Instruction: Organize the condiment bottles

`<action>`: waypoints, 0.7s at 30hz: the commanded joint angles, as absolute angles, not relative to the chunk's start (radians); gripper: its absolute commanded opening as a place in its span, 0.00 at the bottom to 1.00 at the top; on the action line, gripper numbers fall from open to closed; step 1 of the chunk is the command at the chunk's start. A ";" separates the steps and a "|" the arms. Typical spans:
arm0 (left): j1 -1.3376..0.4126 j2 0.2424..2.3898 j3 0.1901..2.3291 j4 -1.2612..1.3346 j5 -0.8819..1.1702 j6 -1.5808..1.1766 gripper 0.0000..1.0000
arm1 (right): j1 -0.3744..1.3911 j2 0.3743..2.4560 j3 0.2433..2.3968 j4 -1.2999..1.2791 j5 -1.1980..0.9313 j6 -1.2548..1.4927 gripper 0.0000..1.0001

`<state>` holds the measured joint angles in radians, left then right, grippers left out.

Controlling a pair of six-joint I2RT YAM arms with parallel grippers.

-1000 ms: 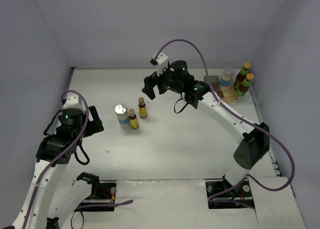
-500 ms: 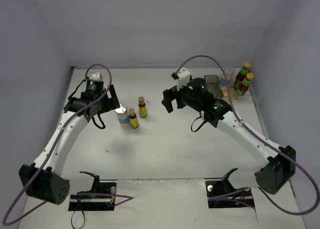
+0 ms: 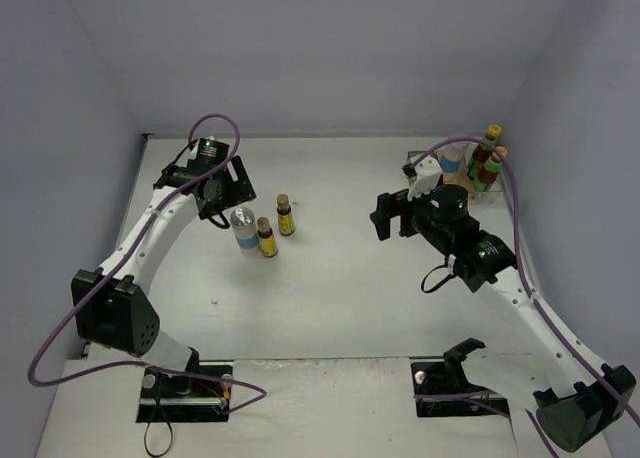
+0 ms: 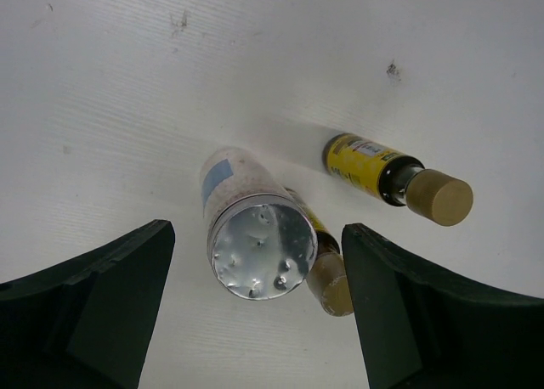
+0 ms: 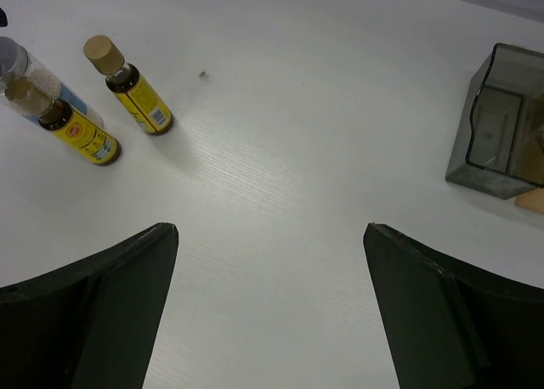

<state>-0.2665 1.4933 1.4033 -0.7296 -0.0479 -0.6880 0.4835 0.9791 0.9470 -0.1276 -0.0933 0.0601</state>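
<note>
A white silver-lidded jar (image 3: 243, 228) and two small brown yellow-labelled bottles (image 3: 266, 236) (image 3: 285, 215) stand together at mid-left of the table. My left gripper (image 3: 231, 191) is open and hovers just above the jar. In the left wrist view the jar's lid (image 4: 260, 250) sits between the open left gripper (image 4: 257, 232) fingers, with one brown bottle (image 4: 333, 280) behind it and the other (image 4: 393, 176) to the right. My right gripper (image 3: 386, 218) is open and empty over bare table (image 5: 270, 229). The second jar (image 3: 454, 156) and two dark yellow-capped bottles (image 3: 488, 144) stand in the tray.
The grey-and-tan compartment tray (image 3: 425, 164) stands at the back right, near the wall; its grey end compartment (image 5: 500, 124) shows in the right wrist view. Walls close the table on three sides.
My left arm swung in from the near left and now hovers over the jar. My right arm drew back to the right, away from the brown bottles.
</note>
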 commanded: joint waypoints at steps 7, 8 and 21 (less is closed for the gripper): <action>-0.316 1.552 1.440 -0.814 -0.049 -0.730 0.80 | 0.476 0.965 0.914 -0.066 -0.063 0.083 0.96; -0.319 1.554 1.439 -0.821 -0.054 -0.732 0.81 | 0.477 0.965 0.910 -0.063 -0.063 0.081 0.96; -0.319 1.532 1.387 -0.865 -0.101 -0.727 0.24 | 0.477 0.976 0.893 -0.046 -0.074 0.077 0.96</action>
